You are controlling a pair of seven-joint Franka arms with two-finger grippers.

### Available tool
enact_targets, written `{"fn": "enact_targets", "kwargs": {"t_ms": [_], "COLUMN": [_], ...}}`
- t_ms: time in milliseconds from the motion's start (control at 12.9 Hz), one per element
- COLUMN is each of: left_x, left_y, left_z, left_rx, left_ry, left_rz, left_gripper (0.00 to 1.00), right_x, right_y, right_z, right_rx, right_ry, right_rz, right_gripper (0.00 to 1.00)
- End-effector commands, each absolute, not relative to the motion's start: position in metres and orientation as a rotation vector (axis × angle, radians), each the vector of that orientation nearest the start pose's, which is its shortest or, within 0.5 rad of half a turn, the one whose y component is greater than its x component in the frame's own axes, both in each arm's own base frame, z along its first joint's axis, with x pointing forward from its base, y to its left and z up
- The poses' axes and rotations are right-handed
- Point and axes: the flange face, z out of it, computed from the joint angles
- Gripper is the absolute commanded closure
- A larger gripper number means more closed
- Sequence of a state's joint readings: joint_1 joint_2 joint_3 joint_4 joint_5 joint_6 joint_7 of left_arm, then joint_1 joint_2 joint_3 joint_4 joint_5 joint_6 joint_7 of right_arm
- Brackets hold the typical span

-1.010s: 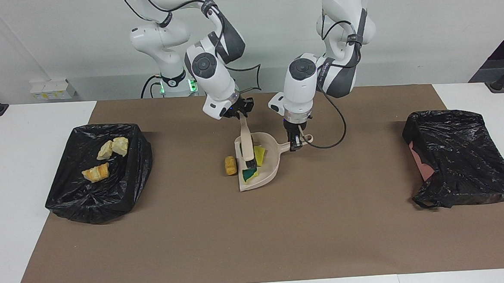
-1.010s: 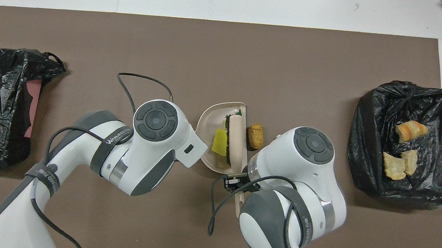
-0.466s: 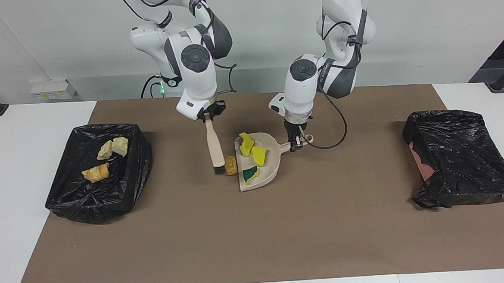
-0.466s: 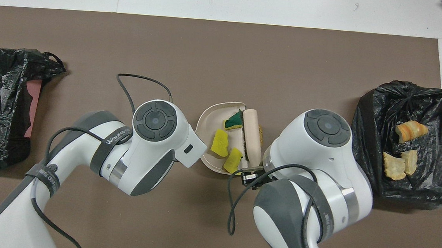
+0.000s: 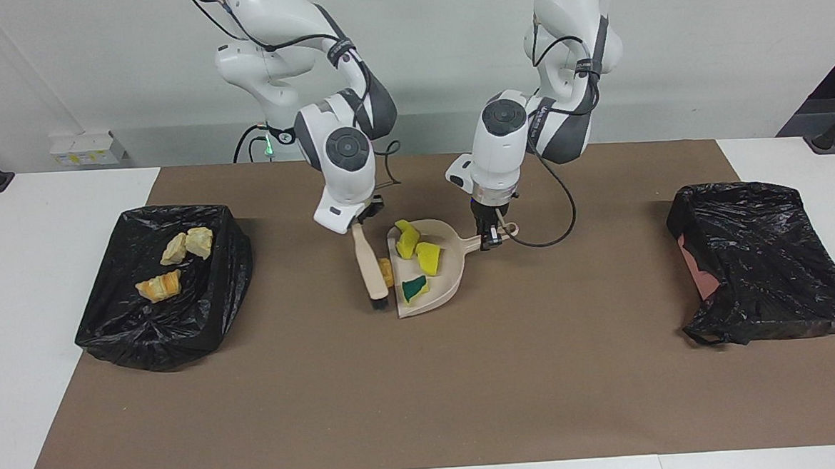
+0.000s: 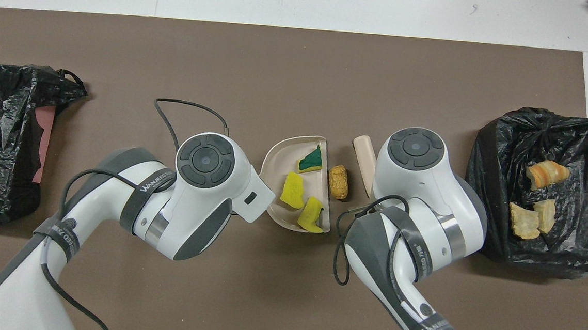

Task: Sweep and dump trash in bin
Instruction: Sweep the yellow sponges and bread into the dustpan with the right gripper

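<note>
Beige dustpan (image 5: 434, 280) sits mid-mat in the facing view, open edge toward the right arm's end. Left gripper (image 5: 490, 239) is clamped on the dustpan handle (image 5: 474, 243). Right gripper (image 5: 361, 222) pinches the top of a beige brush (image 5: 371, 269), which slants down with its bristles at the mat, just beside the pan's open edge. Two yellow sponge pieces (image 5: 420, 251) and a green-and-yellow one (image 5: 414, 289) lie in the pan. A brown lump (image 5: 386, 271) sits on the mat between brush and pan edge, touching or nearly touching both. Black-lined bin (image 5: 172, 333) at the right arm's end holds three bread-like chunks (image 5: 176, 261). A second black bag (image 5: 762, 259) lies at the left arm's end.

Overhead view: both wrists hide their grippers. Pan (image 6: 281, 156) holds two yellow pieces (image 6: 302, 202) and the green one (image 6: 311, 159). Lump (image 6: 339, 181) lies on the mat just outside the pan's straight edge. Brush tip (image 6: 363, 152) shows beside the lump, apart from it here. Bread chunks (image 6: 534, 202) are in the bin (image 6: 493, 199). Brown mat (image 6: 280, 71) covers the table.
</note>
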State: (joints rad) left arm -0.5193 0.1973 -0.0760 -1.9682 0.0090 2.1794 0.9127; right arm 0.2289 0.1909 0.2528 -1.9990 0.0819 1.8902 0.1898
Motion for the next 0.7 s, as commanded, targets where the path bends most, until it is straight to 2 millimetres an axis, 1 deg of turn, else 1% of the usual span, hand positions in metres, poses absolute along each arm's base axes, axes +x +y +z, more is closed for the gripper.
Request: {"fn": "enact_targets", "kwargs": {"t_ms": [0,78,155,233,311,388,466,544,621], "left_x": [0.487,0.488,0.49,0.5,0.504,0.513,0.525,0.534,0.548], "left_y": [-0.33,-0.331,-0.323,-0.308,-0.304,-0.291,-0.273,-0.263,-0.245], "left_z": [0.377,0.375,0.37,0.367,0.367,0.368,0.368,0.369,0.368], "left_rx": [-2.325,-2.313,-2.31,-2.349,-2.379,-2.419,-2.465,-2.482,-2.505], "left_ry": [2.14,2.147,2.143,2.118,2.139,2.16,2.178,2.218,2.229], "left_rz": [-0.066,-0.093,-0.124,-0.147,-0.166,-0.197,-0.242,-0.291,-0.33], "left_gripper": [1.0,1.0,1.0,1.0,1.0,1.0,1.0,1.0,1.0], "right_x": [0.479,0.483,0.486,0.486,0.485,0.485,0.482,0.48,0.476], "right_y": [0.279,0.282,0.287,0.286,0.285,0.284,0.285,0.281,0.28], "right_z": [0.356,0.364,0.374,0.384,0.395,0.405,0.416,0.426,0.44], "right_rx": [-2.917,-2.896,-2.881,-2.882,-2.9,-2.928,-2.97,-3.015,-3.055], "right_ry": [-0.32,-0.3,-0.294,-0.304,-0.328,-0.342,-0.347,-0.321,-0.284], "right_rz": [0.477,0.461,0.454,0.455,0.446,0.429,0.426,0.431,0.424], "right_gripper": [1.0,1.0,1.0,1.0,1.0,1.0,1.0,1.0,1.0]}}
